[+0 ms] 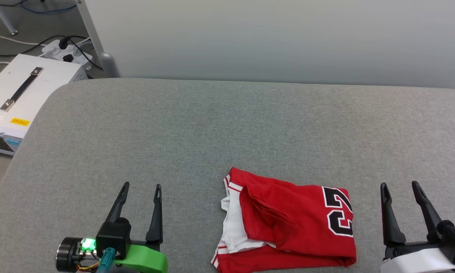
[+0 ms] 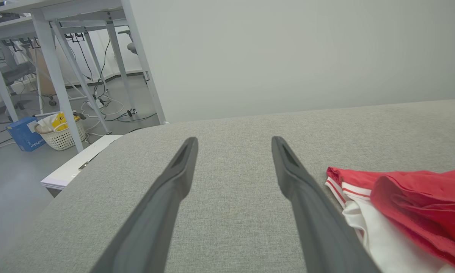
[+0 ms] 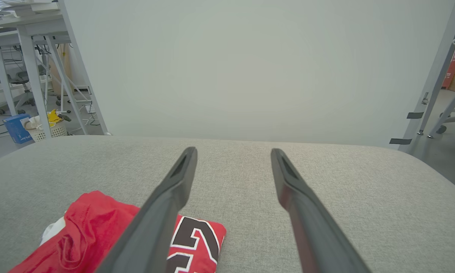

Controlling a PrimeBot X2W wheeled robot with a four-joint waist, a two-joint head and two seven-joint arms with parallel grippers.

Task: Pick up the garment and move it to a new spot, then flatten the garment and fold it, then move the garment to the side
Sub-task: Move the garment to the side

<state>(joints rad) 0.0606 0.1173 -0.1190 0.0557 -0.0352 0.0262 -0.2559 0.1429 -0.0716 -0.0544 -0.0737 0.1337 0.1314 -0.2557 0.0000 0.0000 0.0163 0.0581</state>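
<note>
- The garment (image 1: 288, 223), a red T-shirt with a white sleeve, striped trim and black white-outlined numerals, is lying bunched in loose layers on the grey fabric-covered table (image 1: 212, 125). It is sitting at the table's near edge, a little right of the middle.
- Its nearest hem is running out of the head view, so it is possibly overhanging the table's near edge; I cannot tell.
- The layers are overlapping unevenly, so a pinch taking only the top layer is likely to peel the shirt open lopsidedly rather than lift it whole.
- A pull toward the table's near edge is risking the shirt sliding off, since the soft cloth is giving little resistance there.
- The left gripper (image 1: 142, 185) is hovering over the table's near-left part, fingers spread wide, holding nothing and pointing toward the table's far edge.
- The right gripper (image 1: 399, 184) is mirroring it over the table's near-right part, fingers equally wide and empty.
- Neither gripper is touching the shirt.
- A white equipment case (image 1: 22, 94) with a strap handle is standing beyond the table's left edge.
</note>
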